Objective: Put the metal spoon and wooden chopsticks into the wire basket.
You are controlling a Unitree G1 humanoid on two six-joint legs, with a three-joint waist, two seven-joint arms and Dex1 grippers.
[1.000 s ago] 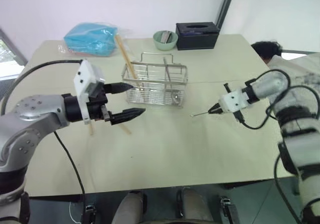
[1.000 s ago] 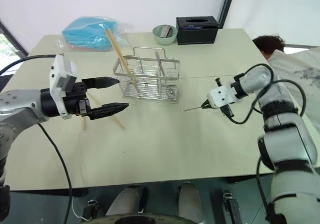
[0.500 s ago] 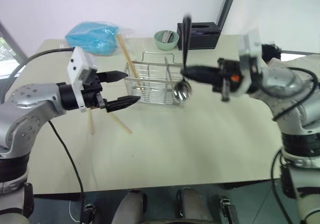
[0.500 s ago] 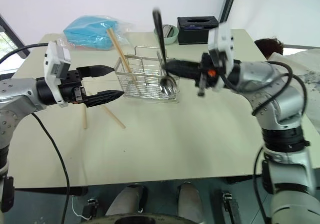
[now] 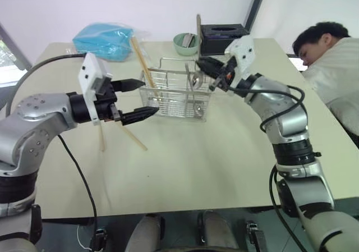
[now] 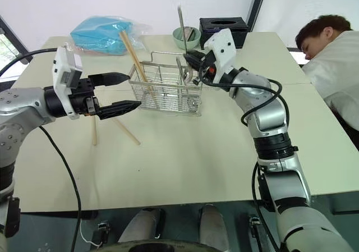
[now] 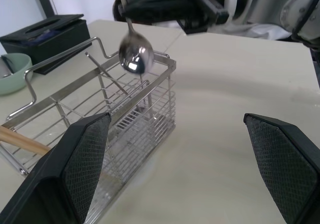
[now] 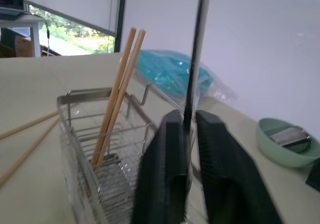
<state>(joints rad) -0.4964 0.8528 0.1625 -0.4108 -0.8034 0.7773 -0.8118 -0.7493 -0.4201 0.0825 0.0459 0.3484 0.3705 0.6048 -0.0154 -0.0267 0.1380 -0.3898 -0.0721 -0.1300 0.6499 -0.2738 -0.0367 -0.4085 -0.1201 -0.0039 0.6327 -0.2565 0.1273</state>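
- Lower half of table (image 5: pixel 213 168): bare.
- Frame centre: wire basket (image 5: pixel 176 92), handle raised, chopsticks (image 5: pixel 141 64) sticking up at its left end.
- Loose chopsticks (image 5: pixel 134 138) lie centre-left.

four chopsticks (image 6: pixel 132 53), two spoons (image 7: pixel 135 58), one basket (image 6: pixel 162 95)

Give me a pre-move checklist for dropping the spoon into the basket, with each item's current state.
1. Spoon held: ok. The right end effector pinches the metal spoon by its handle, bowl end down.
2. Spoon over the basket: ok. Its bowl hangs above the right end of the wire basket.
3. Compartment below free: cannot tell. Another utensil already leans inside that end.
4. Left end effector clear: ok. It is open, beside the basket's left end, apart from it.
5. Chopsticks done: not ok. One pair of wooden chopsticks stands in the basket; two chopsticks lie on the table.
6. Person at the table's right edge: ok, away from the basket.
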